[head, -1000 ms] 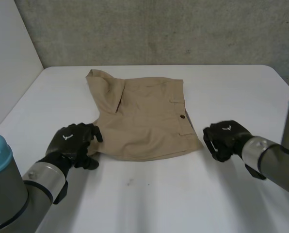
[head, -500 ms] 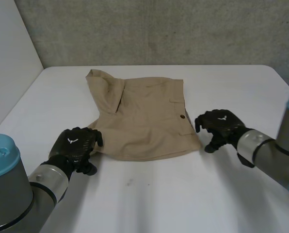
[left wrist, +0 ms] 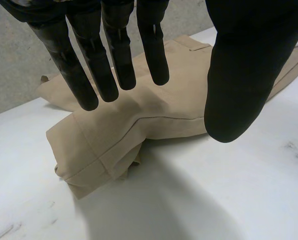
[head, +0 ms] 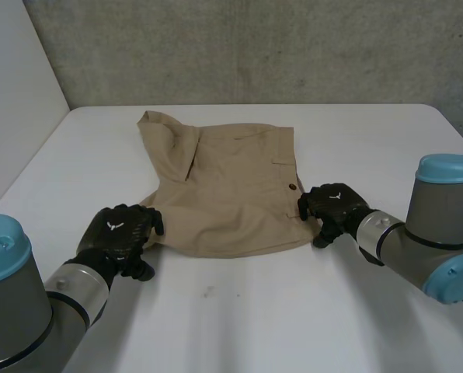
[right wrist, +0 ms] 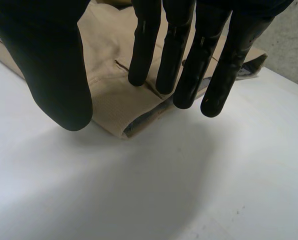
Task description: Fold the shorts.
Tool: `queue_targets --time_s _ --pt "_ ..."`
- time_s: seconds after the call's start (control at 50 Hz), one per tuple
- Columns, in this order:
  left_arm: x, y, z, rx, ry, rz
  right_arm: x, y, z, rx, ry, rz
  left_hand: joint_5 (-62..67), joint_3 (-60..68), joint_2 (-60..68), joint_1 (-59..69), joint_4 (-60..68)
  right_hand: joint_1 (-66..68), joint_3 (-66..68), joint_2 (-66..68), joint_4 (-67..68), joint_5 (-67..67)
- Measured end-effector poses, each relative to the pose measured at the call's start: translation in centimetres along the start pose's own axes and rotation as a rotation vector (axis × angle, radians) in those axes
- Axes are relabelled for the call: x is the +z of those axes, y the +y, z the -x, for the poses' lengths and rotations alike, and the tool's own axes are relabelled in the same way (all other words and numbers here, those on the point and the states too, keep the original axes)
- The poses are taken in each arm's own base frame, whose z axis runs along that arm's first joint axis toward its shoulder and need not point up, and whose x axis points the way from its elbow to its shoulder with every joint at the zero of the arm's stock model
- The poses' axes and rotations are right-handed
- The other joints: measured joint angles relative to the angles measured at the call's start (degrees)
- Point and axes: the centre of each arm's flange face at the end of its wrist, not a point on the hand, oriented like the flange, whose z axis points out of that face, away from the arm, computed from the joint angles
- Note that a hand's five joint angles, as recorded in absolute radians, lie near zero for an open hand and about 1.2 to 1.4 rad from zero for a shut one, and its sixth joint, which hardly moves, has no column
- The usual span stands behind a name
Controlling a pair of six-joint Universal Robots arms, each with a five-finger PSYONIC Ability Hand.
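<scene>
tan shorts [head: 231,186] lie spread on a white table [head: 255,311], with a grey wall [head: 255,47] behind. the left hand [head: 119,233] hovers over their bunched near corner, fingers straight and spread, holding nothing. the right hand [head: 332,206] is over the opposite near corner, fingers also straight, gripping nothing.
</scene>
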Motion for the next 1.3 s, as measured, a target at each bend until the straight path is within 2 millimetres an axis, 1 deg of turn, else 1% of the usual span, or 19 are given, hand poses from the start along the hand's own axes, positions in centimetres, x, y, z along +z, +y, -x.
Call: queue_targets --time_s 0.26,0.46,0.54,0.56,0.58,0.68,0.82,0.86,0.88,0.92,0.96,1.0,1.02,1.04,1.08,1.18,1.3 --pt "0.0 0.0 0.0 -0.002 0.001 0.001 0.8 0.0 0.6 -0.012 -0.006 -0.004 0.00 0.00 0.00 0.00 0.00 2.76 3.36 3.47 3.38 2.71" --pt "-0.1 0.1 -0.1 -0.002 0.003 0.003 1.6 -0.2 0.4 -0.024 0.008 -0.017 0.00 0.00 0.00 0.00 0.00 4.17 4.88 4.99 4.94 3.67" --pt "-0.1 0.1 -0.1 -0.002 0.003 0.005 1.9 -0.2 0.3 -0.025 0.009 -0.019 0.00 0.00 0.00 0.00 0.00 10.35 13.11 13.61 13.17 10.83" --pt "-0.1 0.1 -0.1 -0.002 0.003 0.005 2.0 -0.2 0.3 -0.025 0.009 -0.020 0.00 0.00 0.00 0.00 0.00 13.84 18.74 18.92 18.92 16.01" --pt "-0.1 0.1 -0.1 -0.002 0.003 0.005 2.0 -0.3 0.3 -0.025 0.010 -0.021 0.00 0.00 0.00 0.00 0.00 14.84 21.07 21.65 21.40 18.37" --pt "-0.1 0.1 0.0 -0.002 0.001 0.006 1.8 -0.6 0.2 -0.023 0.020 -0.024 0.00 0.00 0.00 0.00 0.00 15.11 23.27 23.27 23.86 21.52" --pt "-0.1 0.0 0.0 -0.002 -0.001 0.003 0.5 -1.3 0.2 -0.012 0.038 -0.013 0.00 0.00 0.00 0.00 0.00 15.11 23.27 23.27 23.86 22.13" --pt "-0.2 -0.1 0.0 -0.002 -0.003 -0.001 -0.5 -1.3 0.5 -0.001 0.035 0.015 0.00 0.00 0.00 0.00 0.00 15.11 23.27 23.27 23.86 22.51" --pt "-0.2 -0.1 0.0 -0.002 -0.004 -0.001 -0.7 -1.3 0.5 0.001 0.035 0.020 0.00 0.00 0.00 0.00 0.00 15.11 23.27 23.27 23.86 22.65" --pt "-0.2 -0.2 0.1 -0.001 -0.006 -0.004 -2.1 -1.2 1.0 0.012 0.026 0.051 0.00 0.00 0.00 0.00 0.00 15.11 23.27 23.27 23.87 22.71" --pt "-0.1 -0.2 0.2 0.000 -0.008 -0.003 -2.9 -1.1 1.3 0.018 0.020 0.068 0.00 0.00 0.00 0.00 0.00 15.11 23.27 23.27 23.87 22.71" --pt "-0.1 -0.1 0.3 0.000 -0.011 -0.002 -4.4 -1.0 1.7 0.027 0.016 0.090 0.00 0.00 0.00 0.00 0.00 15.11 23.27 23.27 23.87 22.71" --pt "-0.1 -0.1 0.3 0.000 -0.011 -0.002 -4.4 -1.0 1.7 0.027 0.016 0.090 0.00 0.00 0.00 0.00 0.00 15.11 23.27 23.27 23.87 22.71" --pt "0.1 0.0 0.3 0.002 -0.013 0.004 -5.6 -0.9 1.7 0.034 0.023 0.101 0.00 0.00 0.00 0.00 0.00 15.11 23.27 23.27 23.88 22.71" --pt "0.2 0.2 0.4 0.003 -0.014 0.012 -6.8 -0.7 1.4 0.040 0.041 0.104 0.00 0.00 0.00 0.00 0.00 15.11 23.27 23.27 23.88 22.71" --pt "0.6 0.8 0.4 0.005 -0.017 0.033 -7.9 -0.5 0.7 0.045 0.070 0.091 0.00 0.00 0.00 0.00 0.00 15.11 23.27 23.27 23.88 22.71" --pt "1.2 1.1 0.9 0.000 -0.032 0.044 -7.9 -0.3 0.3 0.045 0.081 0.074 0.00 0.00 0.00 0.00 0.00 15.11 23.27 23.27 23.88 22.71"
